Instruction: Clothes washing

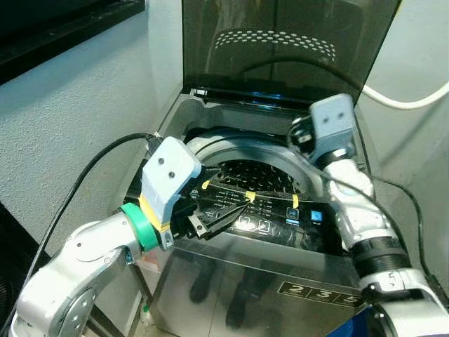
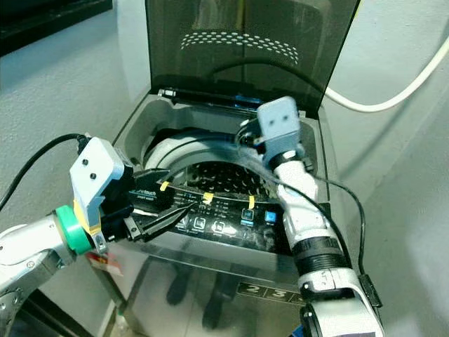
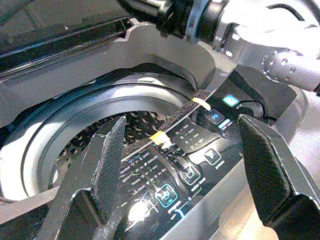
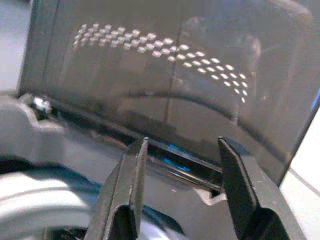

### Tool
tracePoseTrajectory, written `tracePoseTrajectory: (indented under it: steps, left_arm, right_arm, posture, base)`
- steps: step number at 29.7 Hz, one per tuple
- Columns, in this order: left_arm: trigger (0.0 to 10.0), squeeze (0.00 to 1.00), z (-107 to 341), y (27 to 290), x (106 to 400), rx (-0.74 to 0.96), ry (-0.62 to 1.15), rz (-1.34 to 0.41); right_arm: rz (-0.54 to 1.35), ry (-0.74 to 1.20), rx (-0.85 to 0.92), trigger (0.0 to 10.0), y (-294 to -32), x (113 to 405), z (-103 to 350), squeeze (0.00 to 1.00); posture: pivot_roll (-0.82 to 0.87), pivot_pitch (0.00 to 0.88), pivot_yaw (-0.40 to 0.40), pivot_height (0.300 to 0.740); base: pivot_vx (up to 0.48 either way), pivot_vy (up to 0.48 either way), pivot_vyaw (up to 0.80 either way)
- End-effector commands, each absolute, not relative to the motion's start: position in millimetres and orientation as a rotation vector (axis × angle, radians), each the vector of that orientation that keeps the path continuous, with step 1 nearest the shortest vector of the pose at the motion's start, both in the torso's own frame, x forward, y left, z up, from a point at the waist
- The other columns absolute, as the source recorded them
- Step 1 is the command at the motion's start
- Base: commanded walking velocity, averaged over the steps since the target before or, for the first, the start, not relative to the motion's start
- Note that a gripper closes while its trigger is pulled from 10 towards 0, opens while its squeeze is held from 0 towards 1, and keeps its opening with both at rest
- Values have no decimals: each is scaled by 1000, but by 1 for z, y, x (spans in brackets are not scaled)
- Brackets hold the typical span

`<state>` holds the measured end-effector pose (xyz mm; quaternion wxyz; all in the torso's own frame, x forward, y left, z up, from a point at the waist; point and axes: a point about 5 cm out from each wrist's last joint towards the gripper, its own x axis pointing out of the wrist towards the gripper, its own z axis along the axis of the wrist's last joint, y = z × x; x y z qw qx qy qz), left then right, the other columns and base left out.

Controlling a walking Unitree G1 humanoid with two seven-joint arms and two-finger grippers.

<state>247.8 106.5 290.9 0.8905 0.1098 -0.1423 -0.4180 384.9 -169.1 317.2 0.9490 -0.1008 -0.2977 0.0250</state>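
A grey top-loading washing machine [image 1: 210, 281] stands before me with its dark see-through lid [image 1: 280, 42] raised upright. The perforated metal wall of the drum [image 1: 259, 172] shows inside the white ring. My left gripper [image 3: 182, 122] hovers open just above the glossy black control panel [image 1: 280, 217] at the machine's front; its fingers [image 3: 107, 160] point along the lit buttons. My right gripper [image 4: 182, 145] is open with nothing in it. It is held over the back right of the tub opening and faces the lid's hinge.
A black strip with yellow tape marks [image 1: 250, 196] runs across the panel's inner edge. A white hose [image 1: 407, 102] hangs on the wall at the right. My left arm's black cable [image 1: 84, 175] loops beside the left wall. The machine fills a narrow corner.
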Motion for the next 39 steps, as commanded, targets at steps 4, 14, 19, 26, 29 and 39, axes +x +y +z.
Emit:
tracePoseTrajectory:
  steps: [4, 14, 19, 26, 29, 39]
  left_arm:
    - [10000, 0, 293, 111, 258, 212, -313, -774]
    - [10000, 0, 306, 153, 298, 101, -367, -321]
    - [10000, 0, 309, 166, 305, 97, -391, -208]
    - [10000, 0, 307, 167, 307, 109, -395, -191]
    - [10000, 0, 307, 166, 308, 89, -405, -174]
    - [10000, 0, 306, 166, 314, 67, -418, -132]
  right_arm:
    - [168, -648, -29, 10000, -171, 377, 319, 0]
    - [123, -580, 243, 10000, -155, 356, 270, 0]
    - [6, -619, 126, 10000, -158, 352, 264, 0]
    - [22, -614, 129, 10000, -160, 354, 268, 0]
    - [31, -603, 140, 10000, -160, 354, 268, 0]
    - [9, -588, 152, 10000, -159, 354, 266, 0]
  posture:
    - [64, 149, 39, 740]
    - [48, 120, 40, 740]
    - [44, 99, 35, 740]
    - [38, 83, 28, 740]
    - [38, 75, 23, 740]
    - [31, 71, 22, 740]
  base:
    - [0, 0, 0]
    - [0, 0, 0]
    - [0, 0, 0]
    - [0, 0, 0]
    - [0, 0, 0]
    - [0, 0, 0]
